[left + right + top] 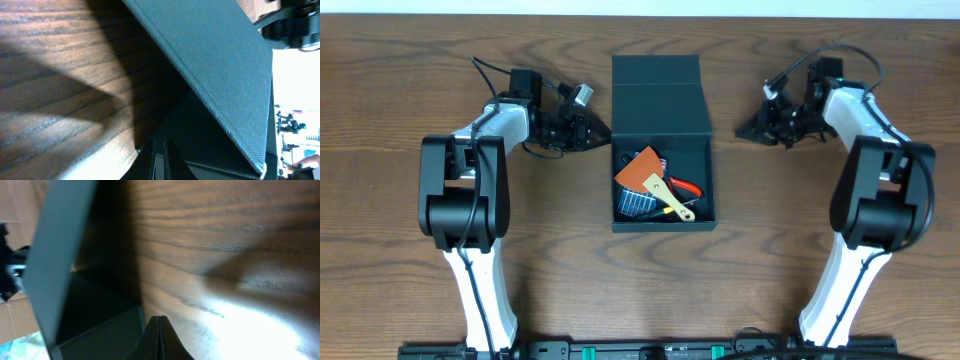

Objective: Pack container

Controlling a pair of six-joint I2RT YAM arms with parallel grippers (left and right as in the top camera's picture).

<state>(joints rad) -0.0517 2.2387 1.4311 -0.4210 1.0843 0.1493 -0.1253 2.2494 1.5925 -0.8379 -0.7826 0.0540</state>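
- Left end effector (601, 132): we note its fingers pressed together on nothing, the tip just beside the left wall of the container (660, 110).
- Right end effector (750, 130): fingers together, empty, low over the table (400, 250) and apart from the container.
- Container: at mid-table between the two arms, flap lid (657, 70) open at the far side.
- Inside we count an orange-brown flat piece (642, 170), a yellow-handled tool (672, 203), a red-handled tool (687, 187) and a blue item (635, 206).

Seemingly a robotics lab: wood-grain table (400, 60), black mounting rail (650, 350), my left arm (465, 195) and right arm (880, 195).
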